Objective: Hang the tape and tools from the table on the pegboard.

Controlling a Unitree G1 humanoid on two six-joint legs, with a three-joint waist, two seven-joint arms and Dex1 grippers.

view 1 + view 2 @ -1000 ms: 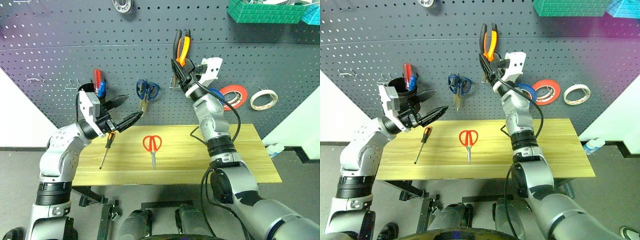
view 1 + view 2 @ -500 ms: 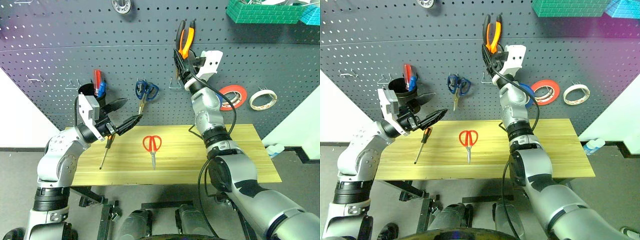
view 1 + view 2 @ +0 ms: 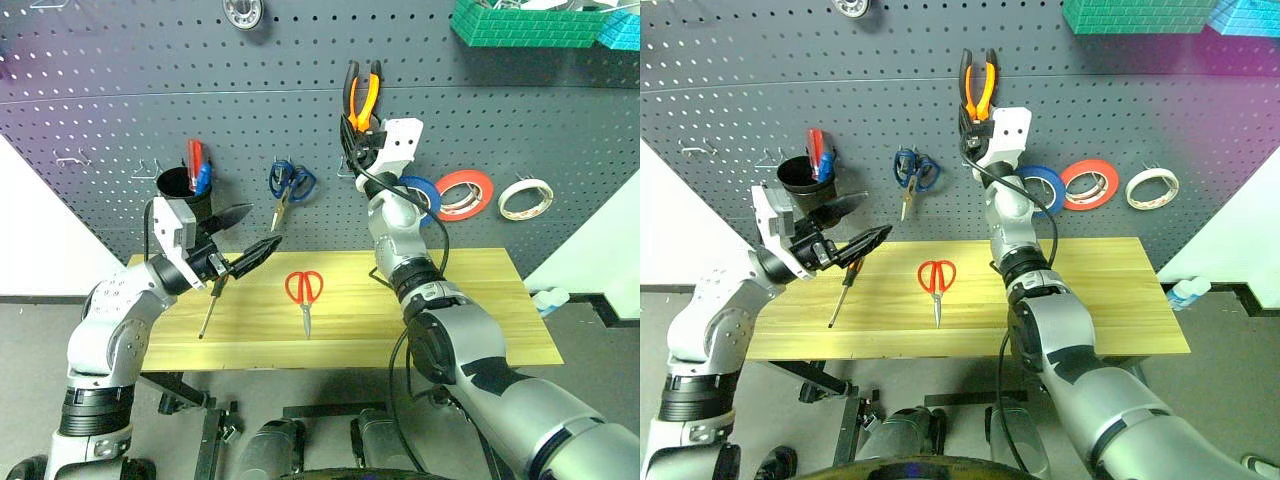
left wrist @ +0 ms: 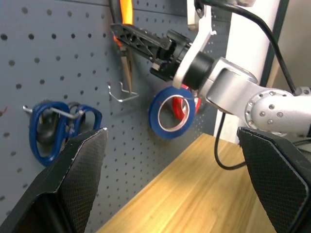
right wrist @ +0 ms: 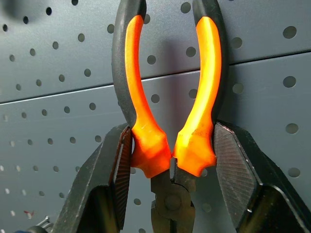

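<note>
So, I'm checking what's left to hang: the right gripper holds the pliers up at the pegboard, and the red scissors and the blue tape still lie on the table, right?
Not quite. The blue tape already hangs on the pegboard, as the left eye view shows. The right gripper does hold the pliers up there, and the red scissors still lie on the table.

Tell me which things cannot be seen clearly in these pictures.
- Pliers: handle tops cut off by the right wrist view's edge; the right gripper covers the nose in the head views.
- Wire hook: whether the pliers touch it cannot be told.
- Cup: its tools are too small to identify.
</note>
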